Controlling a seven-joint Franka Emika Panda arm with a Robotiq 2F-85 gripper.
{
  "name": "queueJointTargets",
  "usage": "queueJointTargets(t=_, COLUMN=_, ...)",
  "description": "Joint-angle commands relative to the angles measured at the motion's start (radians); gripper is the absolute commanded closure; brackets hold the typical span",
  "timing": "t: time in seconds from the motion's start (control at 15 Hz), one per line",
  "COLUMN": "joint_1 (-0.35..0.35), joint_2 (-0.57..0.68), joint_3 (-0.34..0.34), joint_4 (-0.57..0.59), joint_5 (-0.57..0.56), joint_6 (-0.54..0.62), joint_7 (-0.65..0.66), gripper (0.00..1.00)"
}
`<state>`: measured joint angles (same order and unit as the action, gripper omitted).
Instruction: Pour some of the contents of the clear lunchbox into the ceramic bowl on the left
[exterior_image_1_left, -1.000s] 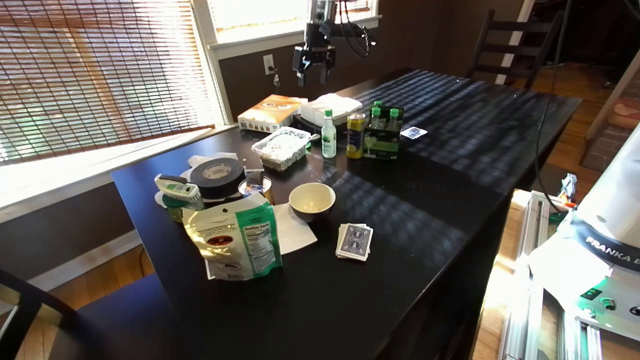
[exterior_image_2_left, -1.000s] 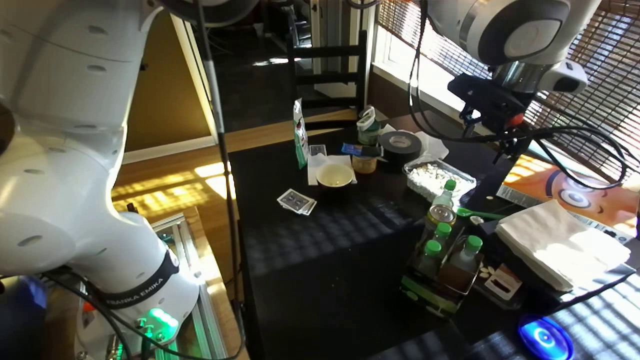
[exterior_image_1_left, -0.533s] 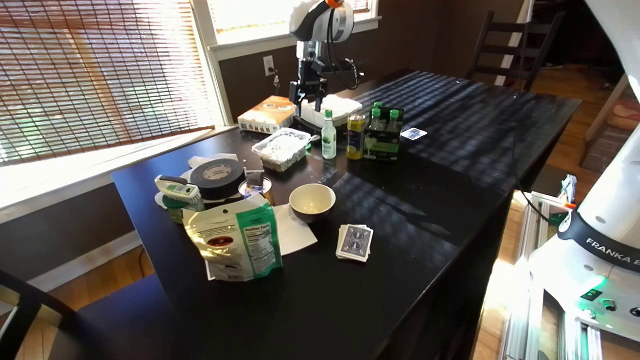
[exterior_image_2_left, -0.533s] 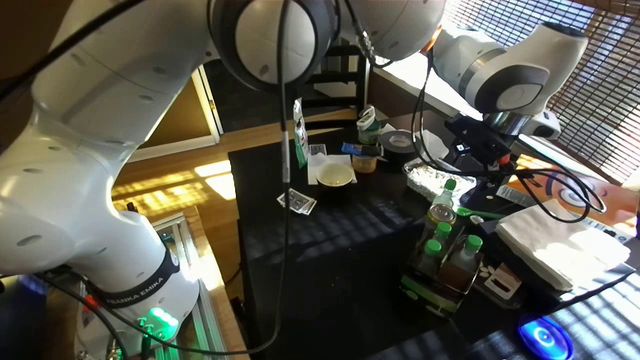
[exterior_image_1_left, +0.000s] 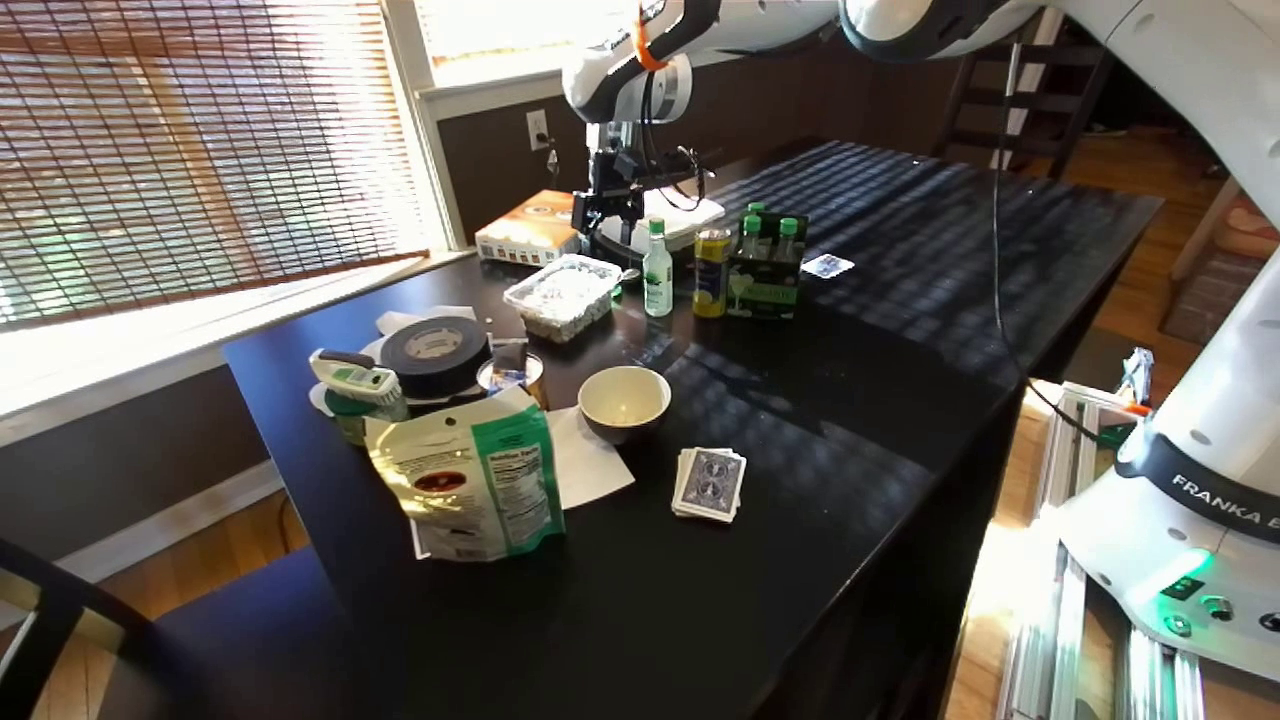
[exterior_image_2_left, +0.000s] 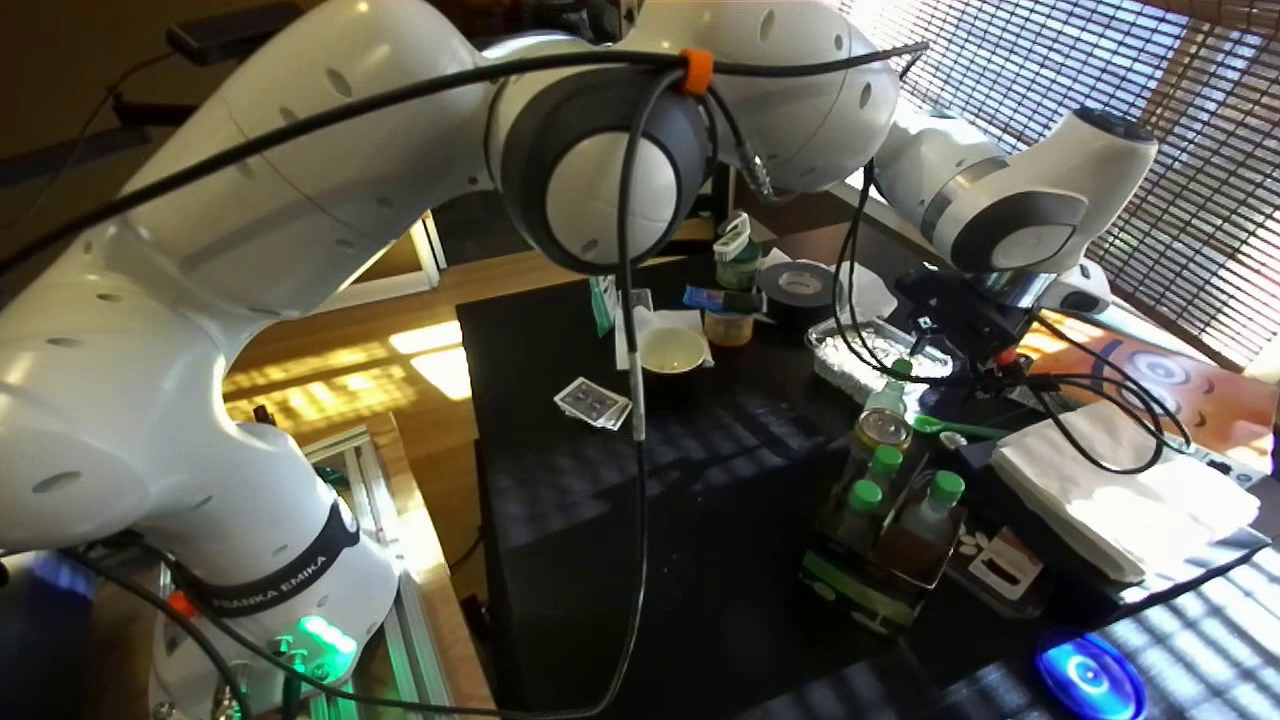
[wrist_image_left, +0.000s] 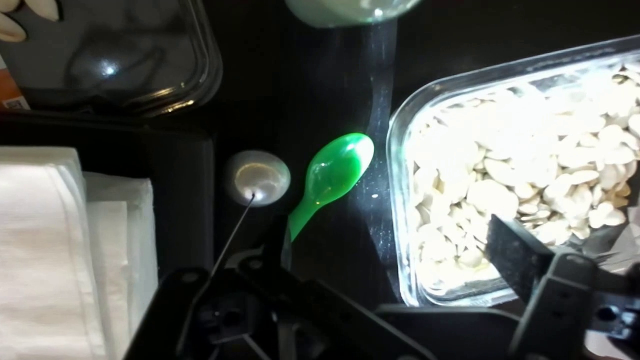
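Box (wrist_image_left: 401, 210): clear plastic, rectangular, corners rounded; sits upright.
Contents (wrist_image_left: 492, 195): pale, flattish oval pieces, loosely heaped inside box; many bleached by glare.
Bowl (exterior_image_1_left: 624, 394): round, smaller than box, upright; inside cream, outside dark, possibly only shadow; stands apart from box in both exterior views.

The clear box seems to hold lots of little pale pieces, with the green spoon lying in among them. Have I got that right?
Not quite: the green spoon isn't in the clear box. The wrist view shows it outside, beside the box's wall and not touching it. The box does hold lots of little pale pieces, as you say.
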<state>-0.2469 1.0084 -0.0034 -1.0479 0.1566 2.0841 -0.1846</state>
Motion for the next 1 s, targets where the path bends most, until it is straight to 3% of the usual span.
queueJointTargets(t=0.0, joint_1=-0.001, joint_2=0.083, joint_3=0.015, joint_4=0.106, joint_5=-0.006, joint_6=-0.013, joint_7=-0.006, gripper=0.04)
queueJointTargets(t=0.27, joint_1=-0.001, joint_2=0.127, joint_3=0.02, joint_4=0.157, joint_5=-0.006, joint_6=-0.031, joint_7=-0.004, gripper=0.4)
queueJointTargets(t=0.67, joint_1=-0.01, joint_2=0.161, joint_3=0.037, joint_4=0.222, joint_5=-0.002, joint_6=-0.15, joint_7=-0.031, gripper=0.83)
queueJointTargets(t=0.8, joint_1=-0.018, joint_2=0.159, joint_3=0.056, joint_4=0.24, joint_5=0.007, joint_6=-0.22, joint_7=-0.061, gripper=0.96)
queueJointTargets(t=0.93, joint_1=-0.025, joint_2=0.155, joint_3=0.073, joint_4=0.256, joint_5=0.017, joint_6=-0.299, joint_7=-0.089, gripper=1.0)
